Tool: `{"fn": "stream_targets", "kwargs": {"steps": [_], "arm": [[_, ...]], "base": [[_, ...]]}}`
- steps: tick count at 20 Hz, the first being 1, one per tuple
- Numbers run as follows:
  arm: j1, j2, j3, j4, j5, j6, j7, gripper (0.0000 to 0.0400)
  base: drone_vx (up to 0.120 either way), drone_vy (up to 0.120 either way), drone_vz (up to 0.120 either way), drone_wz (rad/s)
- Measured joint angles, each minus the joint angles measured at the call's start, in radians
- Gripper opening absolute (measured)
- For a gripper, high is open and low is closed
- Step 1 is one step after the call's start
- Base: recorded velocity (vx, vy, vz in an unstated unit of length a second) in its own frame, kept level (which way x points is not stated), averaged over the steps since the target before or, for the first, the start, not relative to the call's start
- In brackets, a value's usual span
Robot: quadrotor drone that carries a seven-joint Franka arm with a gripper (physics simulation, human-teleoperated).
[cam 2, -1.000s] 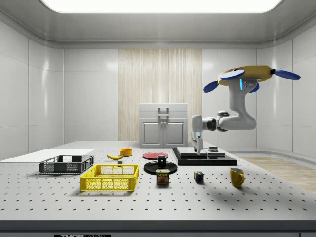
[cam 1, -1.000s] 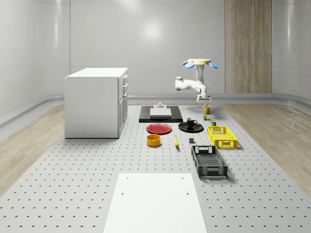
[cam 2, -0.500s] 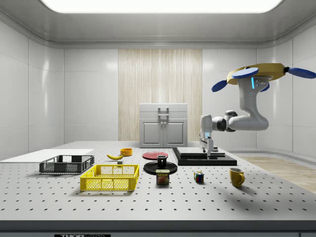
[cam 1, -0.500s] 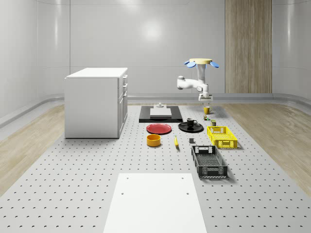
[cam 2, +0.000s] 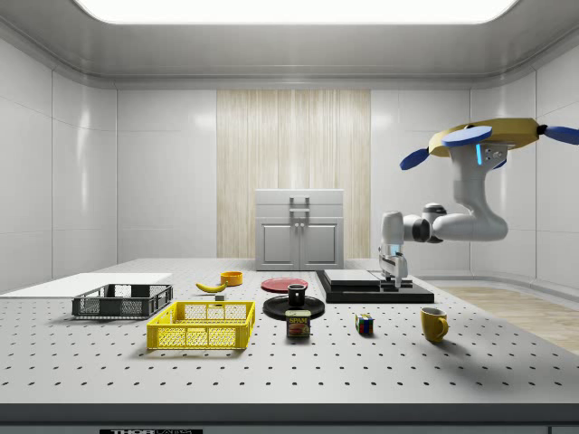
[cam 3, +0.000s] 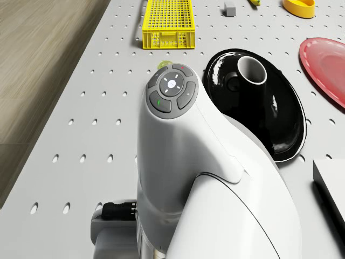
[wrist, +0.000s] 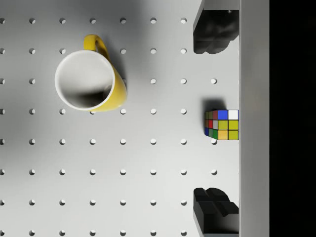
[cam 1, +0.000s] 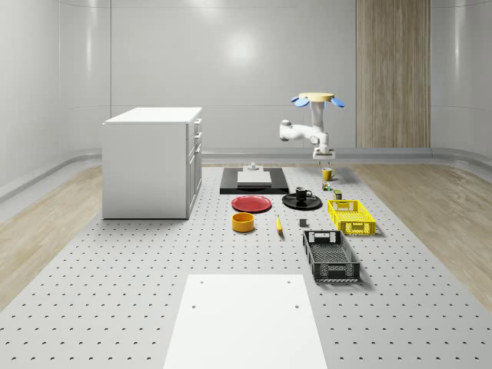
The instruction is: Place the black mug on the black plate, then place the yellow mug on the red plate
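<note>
Two mugs, two plates: black mug [cam 2: 297, 294] upright on black plate [cam 2: 271, 309], red plate [cam 2: 284, 284] bare. Hovering drone [cam 2: 488, 141], arm elbowed down, gripper [cam 2: 394, 281] spread wide, holding nothing. Yellow mug [wrist: 91, 83] on the table, at 10 o'clock off the fingertips [wrist: 213, 202].

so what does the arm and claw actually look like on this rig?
Glossy white arm with rounded links and grey joint bands, hung under a yellow drone with blue rotors. In the drone view, a grey round button pad sits on one link. The claw has two black blocky fingers.
</note>
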Motion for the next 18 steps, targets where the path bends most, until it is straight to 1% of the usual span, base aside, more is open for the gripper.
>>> {"fn": "stream_targets", "kwargs": {"steps": [5, 11, 14, 18], "arm": [[0.0, 0.0, 0.0, 0.0, 0.0, 0.0, 0.0, 0.04], [0.0, -0.001, 0.0, 0.0, 0.0, 0.001, 0.0, 0.04], [0.0, -0.001, 0.0, 0.0, 0.0, 0.001, 0.0, 0.04], [0.0, -0.001, 0.0, 0.0, 0.001, 0.001, 0.0, 0.04]], "base": [[-0.12, 0.0, -0.12, 0.0], [-0.12, 0.0, 0.0, 0.0], [-0.12, 0.0, -0.107, 0.0], [-0.12, 0.0, 0.0, 0.0]]}}
